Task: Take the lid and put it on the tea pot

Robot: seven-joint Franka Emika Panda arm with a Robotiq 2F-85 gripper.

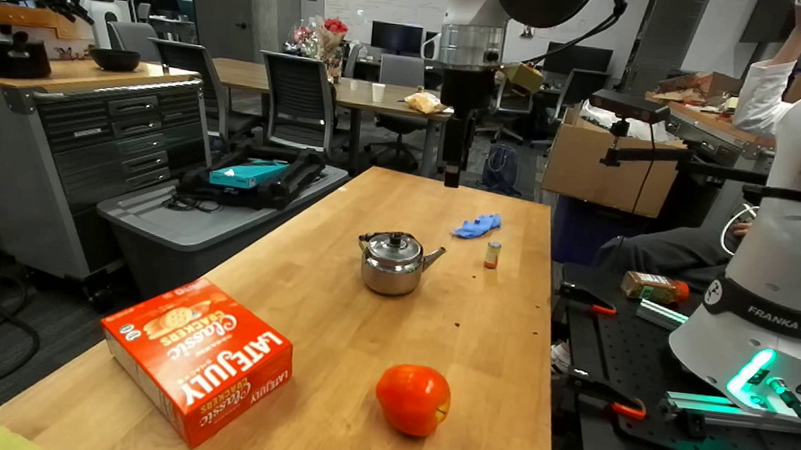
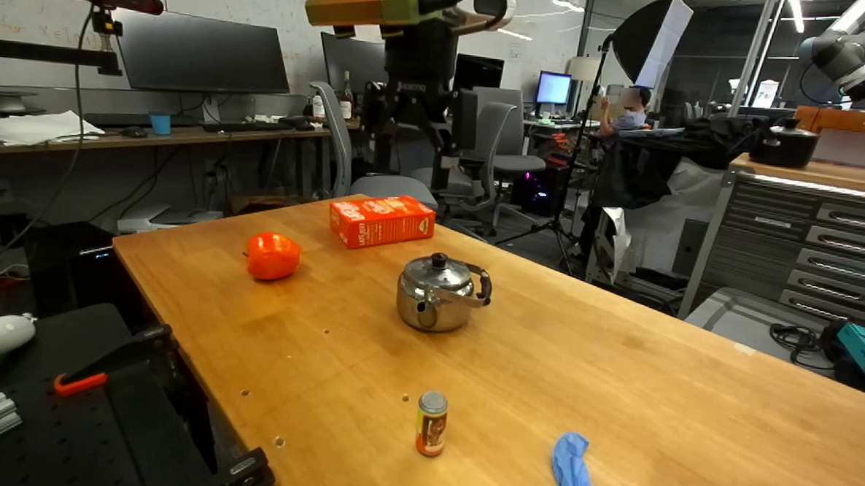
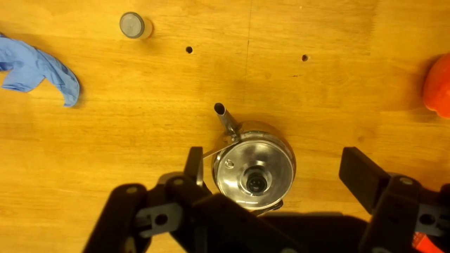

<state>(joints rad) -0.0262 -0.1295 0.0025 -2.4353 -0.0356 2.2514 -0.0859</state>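
The tea pot (image 1: 390, 279) is a shiny silver pot standing upright on the wooden table, also in an exterior view (image 2: 429, 314) and the wrist view (image 3: 289, 149). Its handle is folded down to one side. The lid (image 1: 396, 247), silver with a black knob, sits on top of the pot, seen also in an exterior view (image 2: 437, 272) and the wrist view (image 3: 270, 158). My gripper (image 2: 412, 166) is open and empty, high above the table. In the wrist view the fingers (image 3: 272, 161) stand wide apart, with pot and lid below, nearer the left finger, which hides part of the handle.
An orange-red pepper-like ball (image 1: 414, 400) and a red cracker box (image 1: 200, 360) lie on one side of the pot. A small jar (image 2: 432, 424) and a crumpled blue glove (image 2: 584, 476) lie on the other side. The table's edge (image 1: 551, 340) runs beside the robot base.
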